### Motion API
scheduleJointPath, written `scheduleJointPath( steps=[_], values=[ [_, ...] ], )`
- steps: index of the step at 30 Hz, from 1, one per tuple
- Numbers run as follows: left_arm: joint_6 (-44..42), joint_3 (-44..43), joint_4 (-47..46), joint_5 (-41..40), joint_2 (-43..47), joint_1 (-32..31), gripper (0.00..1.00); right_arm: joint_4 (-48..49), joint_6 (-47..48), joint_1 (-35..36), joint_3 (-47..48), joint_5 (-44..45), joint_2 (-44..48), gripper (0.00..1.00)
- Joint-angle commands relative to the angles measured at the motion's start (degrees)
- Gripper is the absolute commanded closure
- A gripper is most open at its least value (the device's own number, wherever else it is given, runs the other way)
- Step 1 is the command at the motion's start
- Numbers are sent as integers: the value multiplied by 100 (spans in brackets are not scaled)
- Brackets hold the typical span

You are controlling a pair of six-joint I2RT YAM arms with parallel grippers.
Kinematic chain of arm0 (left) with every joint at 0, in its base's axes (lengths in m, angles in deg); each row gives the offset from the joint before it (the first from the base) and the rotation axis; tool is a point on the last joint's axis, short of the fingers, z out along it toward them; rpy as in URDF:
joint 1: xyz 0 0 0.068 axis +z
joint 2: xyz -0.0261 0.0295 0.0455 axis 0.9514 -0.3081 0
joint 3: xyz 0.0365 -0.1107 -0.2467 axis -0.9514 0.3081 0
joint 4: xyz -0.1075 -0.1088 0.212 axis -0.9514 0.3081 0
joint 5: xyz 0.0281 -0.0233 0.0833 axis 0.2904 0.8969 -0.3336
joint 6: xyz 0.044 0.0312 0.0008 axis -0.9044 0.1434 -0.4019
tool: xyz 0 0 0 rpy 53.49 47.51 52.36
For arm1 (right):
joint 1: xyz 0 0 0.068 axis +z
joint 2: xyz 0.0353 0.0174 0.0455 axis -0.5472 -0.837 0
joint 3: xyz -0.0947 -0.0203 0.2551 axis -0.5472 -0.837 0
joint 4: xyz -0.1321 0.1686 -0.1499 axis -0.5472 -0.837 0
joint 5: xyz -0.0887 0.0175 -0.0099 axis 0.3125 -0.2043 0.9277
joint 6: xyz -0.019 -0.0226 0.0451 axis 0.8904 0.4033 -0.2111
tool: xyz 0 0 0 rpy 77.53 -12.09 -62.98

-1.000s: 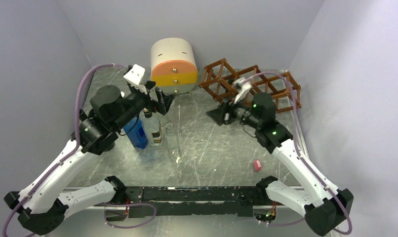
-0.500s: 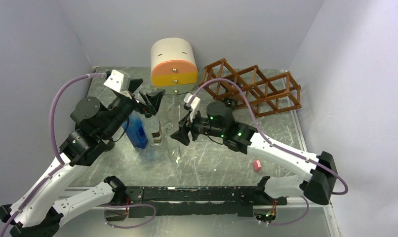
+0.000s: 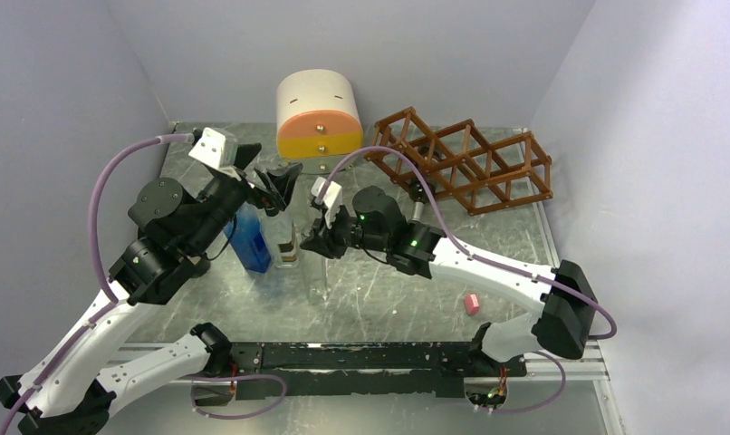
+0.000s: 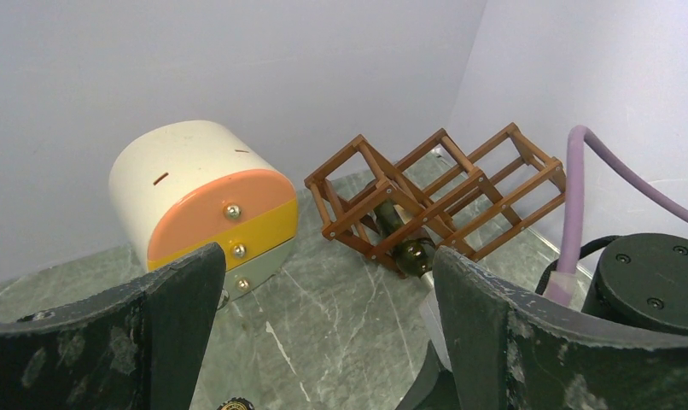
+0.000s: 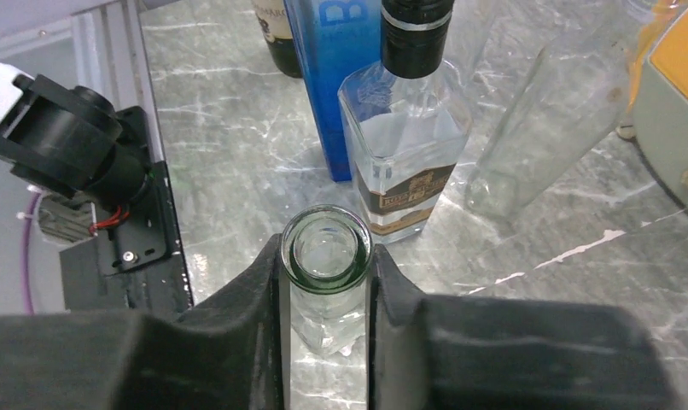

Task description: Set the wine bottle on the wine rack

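A clear, green-rimmed wine bottle (image 5: 327, 248) stands upright on the table, faint in the top view (image 3: 317, 272). My right gripper (image 5: 327, 286) (image 3: 312, 243) is shut on its neck just below the lip, one finger on each side. The reddish-brown wine rack (image 3: 461, 163) (image 4: 434, 184) stands at the back right, well away from that gripper. A dark bottle (image 4: 405, 243) lies in one of its lower cells. My left gripper (image 3: 275, 186) (image 4: 323, 265) hangs open and holds nothing, above the cluster of bottles.
Close to the gripped bottle stand a square clear bottle with a black cap (image 5: 405, 145), a blue bottle (image 5: 341, 77) and a tall clear bottle (image 5: 554, 111). The cream-and-orange cabinet (image 3: 318, 122) sits at the back. A small pink object (image 3: 472, 304) lies front right.
My right arm swung left from the rack to the bottle cluster and its jaws closed on the clear bottle's neck. The left arm drew back and up, then stayed still.
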Motion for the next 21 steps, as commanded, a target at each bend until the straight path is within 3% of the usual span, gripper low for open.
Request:
scheduleJointPath(
  steps=[1, 4, 12, 21],
  values=[
    [55, 49, -163, -41, 73, 4, 5, 318, 150, 64, 107, 225, 35, 91],
    [48, 98, -205, -5, 75, 8, 5, 315, 188, 76, 97, 650, 158, 100],
    [106, 215, -348, 144, -184, 4, 5, 246, 177, 82, -223, 1775, 1131, 100],
    [-110, 568, -716, 771, -662, 9, 5, -36, -578, 75, -744, 4246, 2404, 100]
  ],
)
